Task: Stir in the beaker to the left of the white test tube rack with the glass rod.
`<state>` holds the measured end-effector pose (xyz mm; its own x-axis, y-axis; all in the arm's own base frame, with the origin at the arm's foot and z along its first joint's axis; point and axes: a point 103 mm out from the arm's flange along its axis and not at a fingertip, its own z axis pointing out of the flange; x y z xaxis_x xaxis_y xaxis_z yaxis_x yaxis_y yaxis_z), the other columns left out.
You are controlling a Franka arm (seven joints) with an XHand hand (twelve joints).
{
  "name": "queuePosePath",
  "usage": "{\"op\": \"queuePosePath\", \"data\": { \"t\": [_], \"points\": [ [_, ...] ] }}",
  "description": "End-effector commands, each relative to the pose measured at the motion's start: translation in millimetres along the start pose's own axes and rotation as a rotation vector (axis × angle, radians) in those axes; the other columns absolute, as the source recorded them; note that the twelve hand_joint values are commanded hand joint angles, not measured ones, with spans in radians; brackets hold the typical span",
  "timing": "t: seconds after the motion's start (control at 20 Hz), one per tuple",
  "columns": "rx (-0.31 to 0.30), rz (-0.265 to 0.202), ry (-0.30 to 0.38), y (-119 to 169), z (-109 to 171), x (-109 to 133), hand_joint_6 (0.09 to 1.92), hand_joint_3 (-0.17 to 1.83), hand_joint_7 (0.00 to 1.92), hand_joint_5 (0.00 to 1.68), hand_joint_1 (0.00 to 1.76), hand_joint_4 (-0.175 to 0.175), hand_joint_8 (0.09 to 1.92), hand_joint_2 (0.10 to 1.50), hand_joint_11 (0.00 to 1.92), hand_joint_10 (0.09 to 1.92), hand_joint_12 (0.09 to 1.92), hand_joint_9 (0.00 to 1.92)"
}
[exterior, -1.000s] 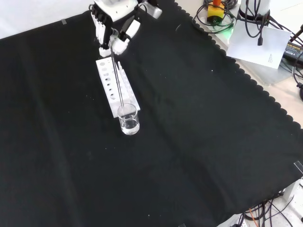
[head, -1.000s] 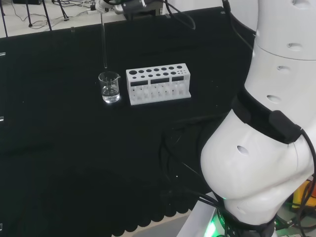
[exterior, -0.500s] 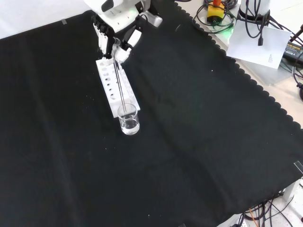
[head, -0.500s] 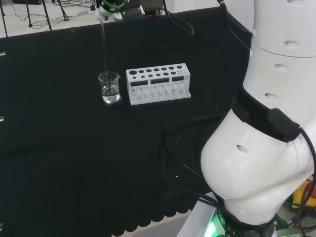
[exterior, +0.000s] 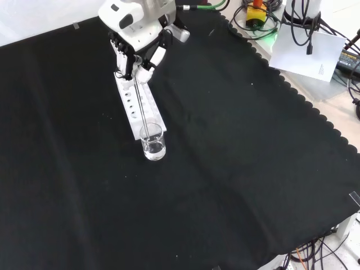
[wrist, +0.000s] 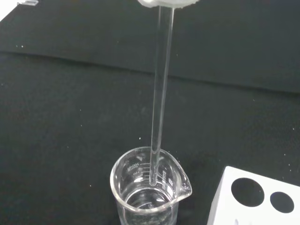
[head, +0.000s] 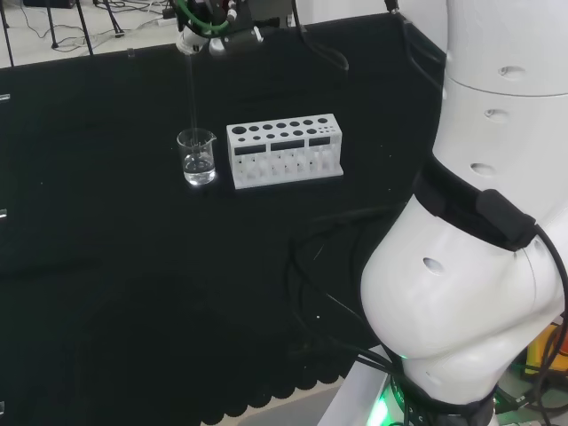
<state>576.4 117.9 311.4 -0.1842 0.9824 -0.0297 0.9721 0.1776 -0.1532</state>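
Note:
A small clear beaker (head: 197, 157) (exterior: 153, 142) (wrist: 149, 188) with some clear liquid stands on the black cloth, just left of the white test tube rack (head: 284, 150) in the head view. The hand (head: 207, 19) (exterior: 136, 48) is above it, fingers curled round the top of a thin glass rod (head: 191, 89) (exterior: 143, 106) (wrist: 160, 98). The rod hangs nearly upright. In the wrist view its lower tip sits inside the beaker's mouth, above the liquid. A blurred white part of the hand (wrist: 166, 3) shows where the rod begins.
The rack (exterior: 138, 104) (wrist: 255, 197) stands right next to the beaker, with several round holes on top. The arm's big white links (head: 479, 231) rise at the head view's right. Cables and a paper sheet (exterior: 306, 48) lie beyond the cloth's scalloped edge.
The hand has come down with the rod. Its tip has gone from above the beaker's rim to inside the mouth. Beaker and rack have not moved.

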Motion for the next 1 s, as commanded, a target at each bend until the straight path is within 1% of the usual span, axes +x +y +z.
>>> {"op": "queuePosePath", "data": {
  "t": [0.05, 0.3, 0.45, 0.6, 0.75, 0.9, 1.0],
  "points": [
    [0.015, -0.005, -0.014, 9, 22, -1, 0.18, -0.08, 1.18, 1.28, 1.31, -0.175, 0.99, 1.06, 1.61, 0.88, 0.65, 1.57],
    [0.020, -0.009, -0.015, 13, 31, 2, 0.18, -0.08, 1.19, 1.28, 1.31, -0.175, 0.99, 1.06, 1.61, 0.88, 0.65, 1.57],
    [0.018, -0.014, -0.003, 12, 34, 7, 0.18, -0.08, 1.19, 1.28, 1.31, -0.175, 0.99, 1.06, 1.61, 0.88, 0.64, 1.57],
    [0.018, -0.028, -0.005, 12, 32, 18, 0.18, -0.08, 1.19, 1.28, 1.31, -0.175, 0.98, 1.06, 1.61, 0.88, 0.64, 1.57],
    [0.025, -0.040, -0.008, 15, 34, 23, 0.17, -0.08, 1.19, 1.28, 1.31, -0.175, 0.98, 1.06, 1.61, 0.88, 0.64, 1.57],
    [0.033, -0.044, -0.013, 13, 38, 23, 0.17, -0.08, 1.19, 1.28, 1.31, -0.175, 0.98, 1.06, 1.61, 0.88, 0.64, 1.57],
    [0.042, -0.036, -0.018, 8, 40, 19, 0.17, -0.08, 1.19, 1.28, 1.31, -0.175, 0.98, 1.06, 1.61, 0.88, 0.64, 1.57]
  ]
}}
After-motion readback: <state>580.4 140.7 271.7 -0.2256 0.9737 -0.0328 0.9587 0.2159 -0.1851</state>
